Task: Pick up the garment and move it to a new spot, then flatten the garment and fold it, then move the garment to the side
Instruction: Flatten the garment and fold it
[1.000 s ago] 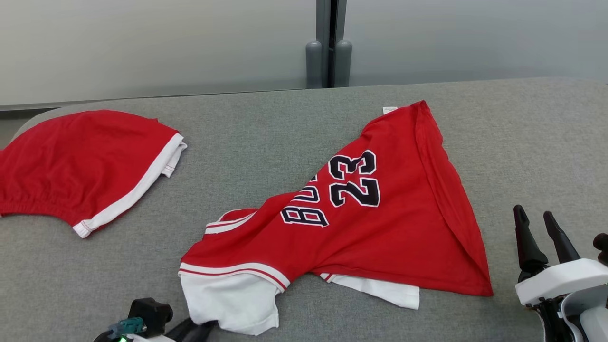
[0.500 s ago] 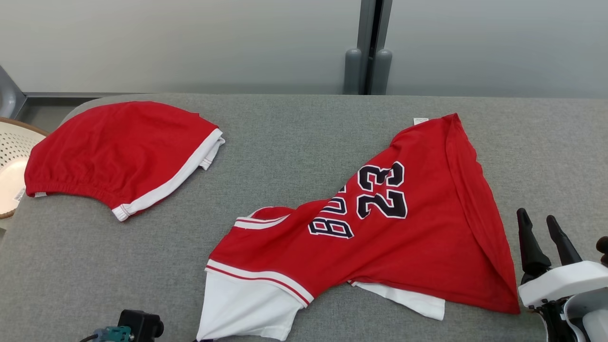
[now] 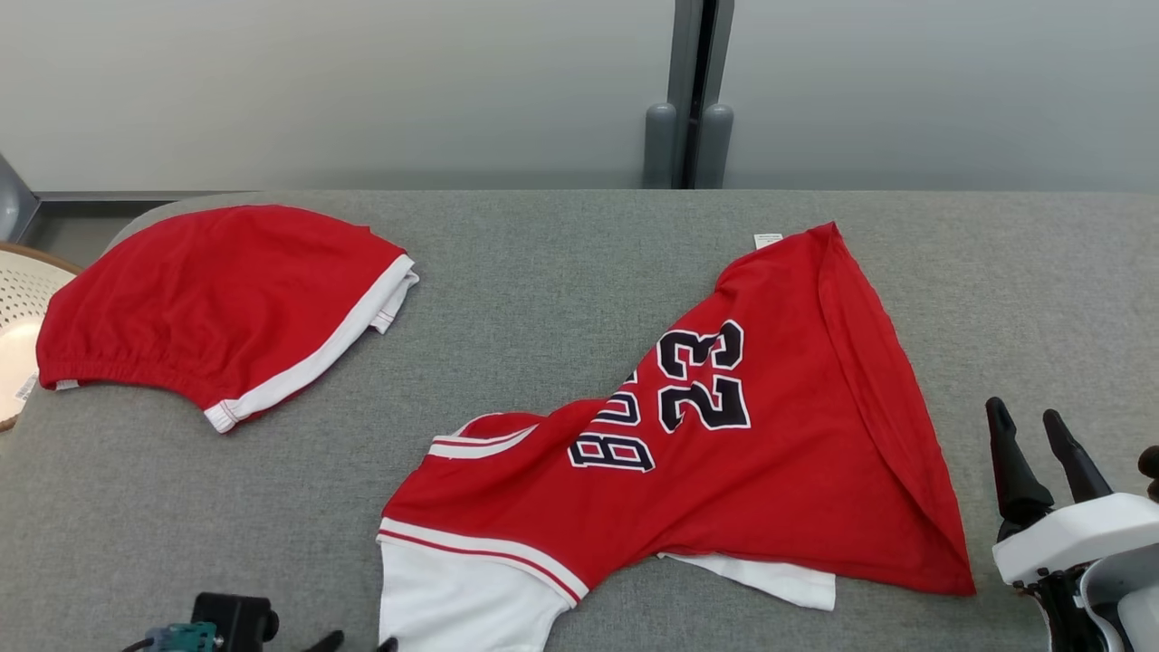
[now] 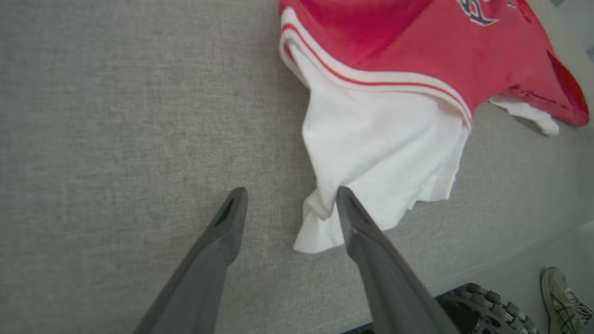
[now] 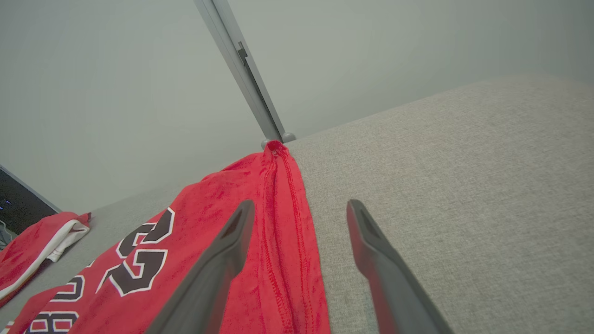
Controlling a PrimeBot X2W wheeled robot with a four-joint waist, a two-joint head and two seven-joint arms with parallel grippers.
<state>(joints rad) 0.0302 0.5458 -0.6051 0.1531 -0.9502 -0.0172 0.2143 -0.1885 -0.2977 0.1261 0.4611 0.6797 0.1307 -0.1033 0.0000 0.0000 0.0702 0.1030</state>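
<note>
The red jersey point(image 3: 770, 489) lies rumpled on the table point(image 3: 543, 272), its white sleeve point(image 4: 380, 153) cut off by the head view's bottom edge, sleeve corner between the left hand's point(image 4: 290, 192) wide-spread empty fingers point(image 4: 218, 241), the right hand point(image 3: 1023, 409) likewise spread and empty near the hem point(image 5: 283, 208), bare table beyond.

Dark tapered fingers point(image 3: 1010, 464); white, perhaps plastic, wrist point(image 3: 1074, 534).

The head camera looks forward and down over the grey table point(image 3: 561, 272), the left wrist camera looks down close on the white sleeve point(image 4: 385, 153) of the jersey point(image 4: 394, 60), and the right wrist camera skims low along its red edge toward the wall point(image 5: 139, 93); all 3 share the jersey.
</note>
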